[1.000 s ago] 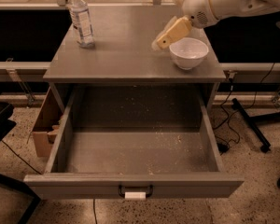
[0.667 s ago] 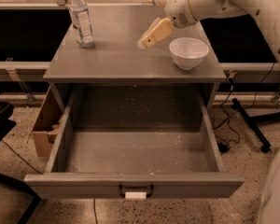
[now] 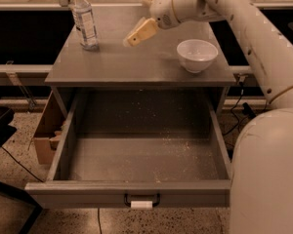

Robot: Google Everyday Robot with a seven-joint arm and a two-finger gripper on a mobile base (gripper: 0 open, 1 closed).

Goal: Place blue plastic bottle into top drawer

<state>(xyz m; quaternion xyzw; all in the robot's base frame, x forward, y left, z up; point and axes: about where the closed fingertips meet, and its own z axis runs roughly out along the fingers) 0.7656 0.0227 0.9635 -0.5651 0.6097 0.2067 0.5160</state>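
Observation:
The blue plastic bottle [image 3: 85,19], clear with a white cap and a bluish-white label, stands upright at the back left of the grey cabinet top [image 3: 136,65]. My gripper [image 3: 132,39] hangs above the middle of the cabinet top, to the right of the bottle and apart from it, pointing left and down. It holds nothing that I can see. The top drawer [image 3: 88,194] is pulled fully open below, with a crumb-speckled floor and nothing in it. Its dark handle with a white tag is at the front.
A white bowl [image 3: 197,55] stands at the right of the cabinet top, right of my gripper. A cardboard box [image 3: 43,136] sits on the floor left of the drawer. My arm [image 3: 263,43] and body [image 3: 268,179] fill the right side.
My gripper has moved left across the cabinet top, from above the bowl towards the bottle. The bottle, bowl and drawer have not moved.

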